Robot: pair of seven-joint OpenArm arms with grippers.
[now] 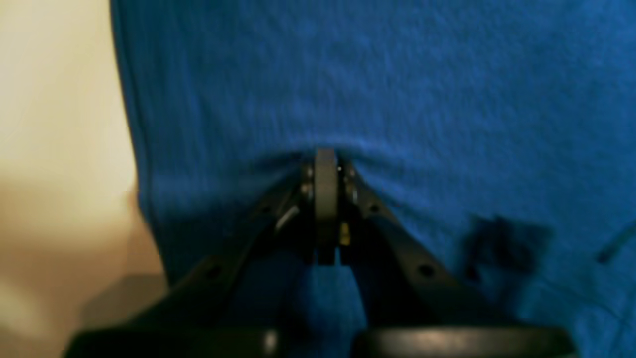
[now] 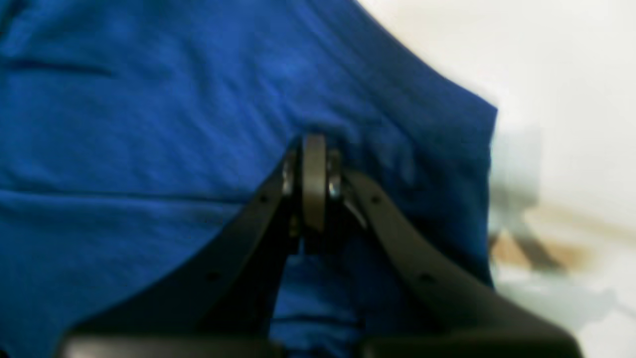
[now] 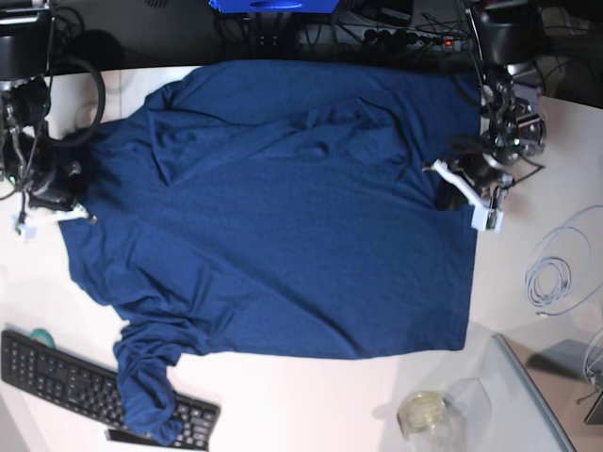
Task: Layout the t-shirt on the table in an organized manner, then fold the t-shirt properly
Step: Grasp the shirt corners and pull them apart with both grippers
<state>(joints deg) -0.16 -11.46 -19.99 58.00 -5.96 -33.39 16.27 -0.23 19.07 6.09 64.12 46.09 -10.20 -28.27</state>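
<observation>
The table [image 3: 311,386] is covered across most of its width by the t-shirt [image 3: 283,235] — a large, plain navy garment spread nearly flat, with loose folds bunched along the far edge and one sleeve rumpled at the near corner, draped over a black keyboard [image 3: 66,372]. The cloth is judged light, soft and limp: it will sag and wrinkle when lifted, so it is best taken at hems and corners with a pinch on each side, and drawn taut. On one side edge of the shirt the left gripper [image 1: 325,164] is clenched on a tuck of fabric; on the opposite side edge the right gripper [image 2: 314,149] is likewise closed on a pinch of cloth. The rumpled sleeve is not yet laid out.
</observation>
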